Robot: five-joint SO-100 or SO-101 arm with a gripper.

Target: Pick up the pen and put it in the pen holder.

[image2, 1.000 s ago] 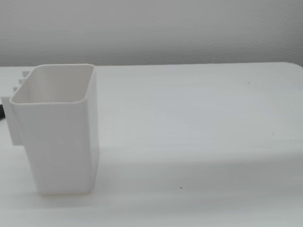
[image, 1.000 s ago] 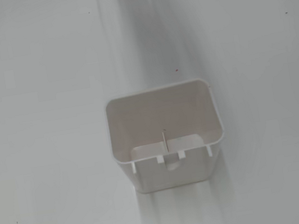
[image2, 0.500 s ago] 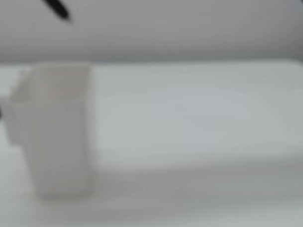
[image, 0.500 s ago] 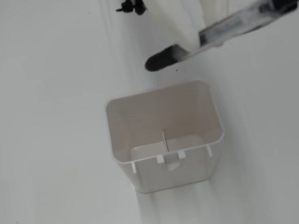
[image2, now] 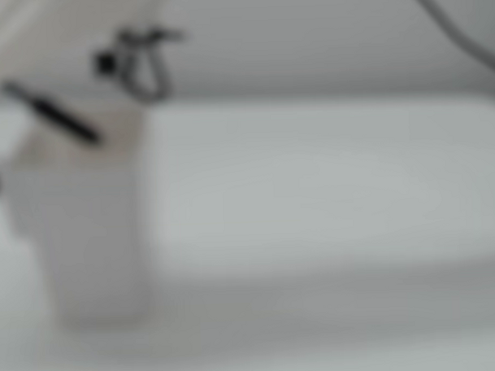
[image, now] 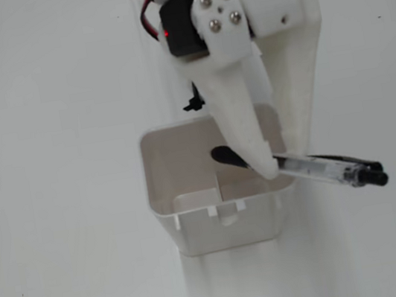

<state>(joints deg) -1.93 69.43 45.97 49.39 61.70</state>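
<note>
Claw [image: 280, 169] clamped on pen [image: 314, 170], tip already over the holder [image: 229, 226]; left: tilting it in, letting go

My arm's gripper [image: 286, 170] is white printed plastic with two long tapering fingers [image: 244, 130]. Upper centre of a fixed view, a black servo [image: 184, 36] sits behind four silver screws [image: 220, 14], trailing red and black cables [image: 148, 2].

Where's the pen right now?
In a fixed view the pen is clamped in the gripper, slanting across the pen holder's right rim, black front end over the opening.
</note>
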